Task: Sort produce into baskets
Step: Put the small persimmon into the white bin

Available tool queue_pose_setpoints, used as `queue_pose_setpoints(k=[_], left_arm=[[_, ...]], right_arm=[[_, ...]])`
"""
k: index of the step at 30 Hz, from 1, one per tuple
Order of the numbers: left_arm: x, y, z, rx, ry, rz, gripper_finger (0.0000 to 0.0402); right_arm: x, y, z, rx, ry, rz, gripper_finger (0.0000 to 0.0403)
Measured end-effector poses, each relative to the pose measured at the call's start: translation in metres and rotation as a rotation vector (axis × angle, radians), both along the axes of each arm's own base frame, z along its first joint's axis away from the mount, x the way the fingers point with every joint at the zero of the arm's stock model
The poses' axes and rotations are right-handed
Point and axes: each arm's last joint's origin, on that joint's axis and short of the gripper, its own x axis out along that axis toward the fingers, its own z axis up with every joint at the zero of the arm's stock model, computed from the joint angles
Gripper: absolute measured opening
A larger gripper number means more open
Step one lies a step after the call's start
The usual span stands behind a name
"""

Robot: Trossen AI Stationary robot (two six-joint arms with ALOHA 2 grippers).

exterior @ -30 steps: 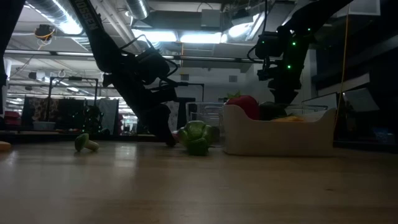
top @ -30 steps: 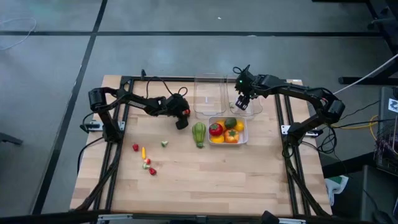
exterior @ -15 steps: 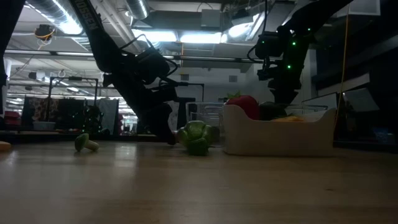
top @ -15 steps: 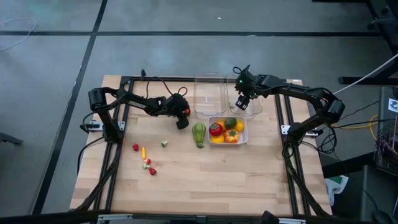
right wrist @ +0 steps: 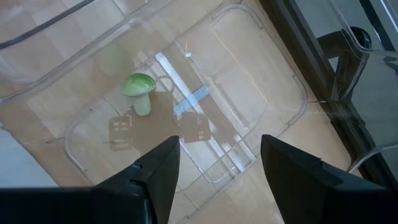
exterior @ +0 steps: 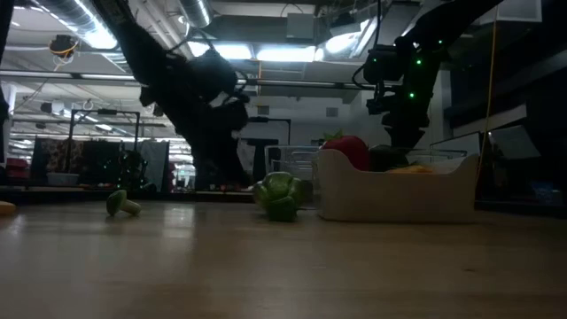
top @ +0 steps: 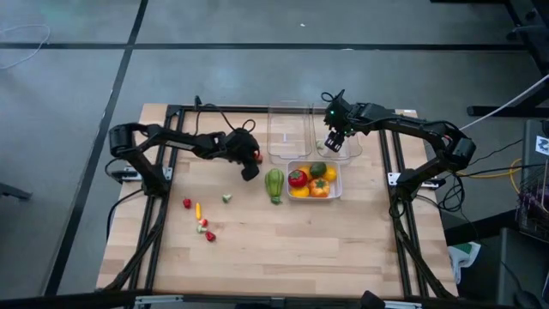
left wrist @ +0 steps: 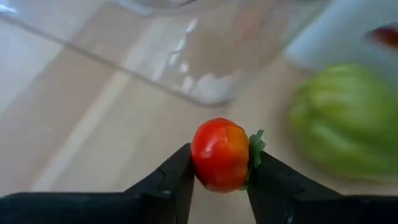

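My left gripper (left wrist: 219, 180) is shut on a small red tomato (left wrist: 219, 154) with a green leaf, just left of the long green ribbed piece (top: 274, 184), which lies on the table. A clear basket (top: 290, 133) stands beyond them. My right gripper (right wrist: 217, 168) hangs open over the second clear basket (right wrist: 261, 93), which holds a green mushroom piece (right wrist: 138, 87). The whitish basket (top: 334, 193) holds red, yellow, orange and green produce. Small bits (top: 204, 223) lie on the wood at the near left. My left gripper pinches the red tomato by two opposite sides (left wrist: 198, 163) between its two fingers. The fingers (left wrist: 168, 186) come slanting down from the table's left. The tomato sits at the fingertips, its leaf (left wrist: 256, 146) against one finger, a little above the table.
A green mushroom piece (exterior: 120, 204) lies apart on the table at the left in the low view. Black frame rails (top: 163, 197) run along both sides of the table. Bare wood stretches across the near half.
My left gripper has risen from the table beside the green ribbed piece, carrying the red tomato up with it, and its wrist has rolled a little. The right arm has kept still.
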Motion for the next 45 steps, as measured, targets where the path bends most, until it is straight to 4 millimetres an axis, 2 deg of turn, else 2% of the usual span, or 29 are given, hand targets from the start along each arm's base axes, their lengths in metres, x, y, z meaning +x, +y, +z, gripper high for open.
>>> queue_pose_setpoints(k=[6,13,18,27,32,37,41,45], left_arm=[[0.003,-0.02,0.021,-0.172,-0.122,-0.031,0.0122],[0.017,-0.05,0.033,-0.266,-0.252,-0.05,0.0122],[0.031,-0.071,0.051,-0.27,-0.454,-0.103,0.0123],[0.04,-0.093,0.079,-0.13,-0.759,-0.034,0.0123],[0.048,-0.098,0.094,-0.088,-0.809,-0.014,0.0123],[0.071,-0.104,0.11,0.015,-0.842,-0.08,0.0123],[0.091,-0.105,0.113,0.061,-0.833,-0.105,0.0123],[0.112,-0.103,0.107,0.049,-0.766,-0.096,0.0123]], right_arm=[[0.0,0.0,0.0,0.0,0.0,0.0,0.0223],[0.0,0.0,0.0,0.0,0.0,0.0,0.0223],[0.0,0.0,0.0,0.0,0.0,0.0,0.0223],[0.0,0.0,0.0,0.0,0.0,0.0,0.0223],[0.0,0.0,0.0,0.0,0.0,0.0,0.0223],[0.0,0.0,0.0,0.0,0.0,0.0,0.0223],[0.0,0.0,0.0,0.001,0.0,0.0,0.0223],[0.0,0.0,0.0,0.001,0.0,0.001,0.0223]])
